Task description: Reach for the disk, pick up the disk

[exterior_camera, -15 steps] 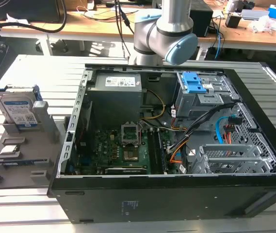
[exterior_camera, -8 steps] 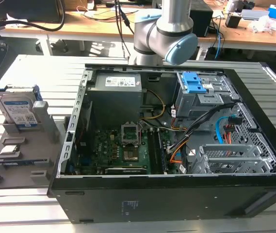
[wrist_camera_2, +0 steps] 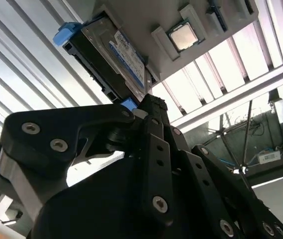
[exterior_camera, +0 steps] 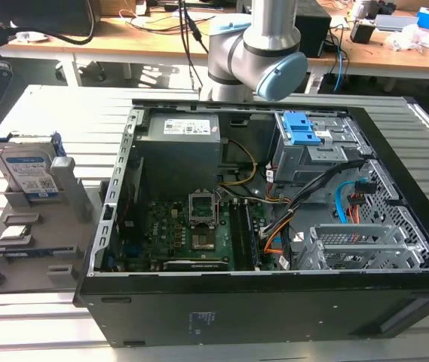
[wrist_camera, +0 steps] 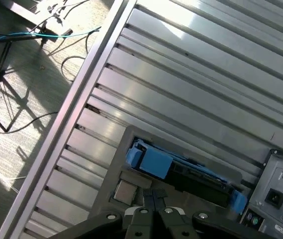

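Black gripper (wrist_camera: 154, 196) of mine, jaws pinched together and holding nothing, hovers near the silver, blue-framed hard disk (wrist_camera: 181, 172) — upright in its grey holder (exterior_camera: 75, 200) on the exterior view's left. Reaching step, I'd say — grabbing needs the jaws opened first.

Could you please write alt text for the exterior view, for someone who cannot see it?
The disk stands on edge in a grey holder, to the exterior view's left of an open computer case; the robot arm rises behind the case.
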Available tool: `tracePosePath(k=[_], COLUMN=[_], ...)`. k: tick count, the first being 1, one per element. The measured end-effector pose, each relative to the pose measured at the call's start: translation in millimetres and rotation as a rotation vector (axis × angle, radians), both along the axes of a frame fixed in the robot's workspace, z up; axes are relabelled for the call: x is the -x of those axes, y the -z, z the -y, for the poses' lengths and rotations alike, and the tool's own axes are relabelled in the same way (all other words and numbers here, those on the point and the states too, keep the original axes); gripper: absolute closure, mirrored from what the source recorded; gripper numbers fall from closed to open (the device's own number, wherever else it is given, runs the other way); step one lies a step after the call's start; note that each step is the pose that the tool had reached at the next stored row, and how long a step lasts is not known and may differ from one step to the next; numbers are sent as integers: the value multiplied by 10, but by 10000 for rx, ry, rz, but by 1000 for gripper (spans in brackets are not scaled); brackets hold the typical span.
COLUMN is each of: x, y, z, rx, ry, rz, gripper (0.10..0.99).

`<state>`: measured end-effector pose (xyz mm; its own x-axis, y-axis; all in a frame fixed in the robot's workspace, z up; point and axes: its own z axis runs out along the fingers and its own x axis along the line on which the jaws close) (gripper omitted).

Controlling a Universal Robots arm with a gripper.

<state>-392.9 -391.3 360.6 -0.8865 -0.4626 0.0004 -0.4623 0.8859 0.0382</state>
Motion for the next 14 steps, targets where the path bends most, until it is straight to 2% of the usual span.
tracePosePath(k=[2, 7, 14], x=[0, 0, 0], y=[0, 0, 0], z=[0, 0, 0], rx=[1, 0, 0], ry=[-333, -1833, -2874], rz=[0, -1, 0], gripper=[980, 980, 980])
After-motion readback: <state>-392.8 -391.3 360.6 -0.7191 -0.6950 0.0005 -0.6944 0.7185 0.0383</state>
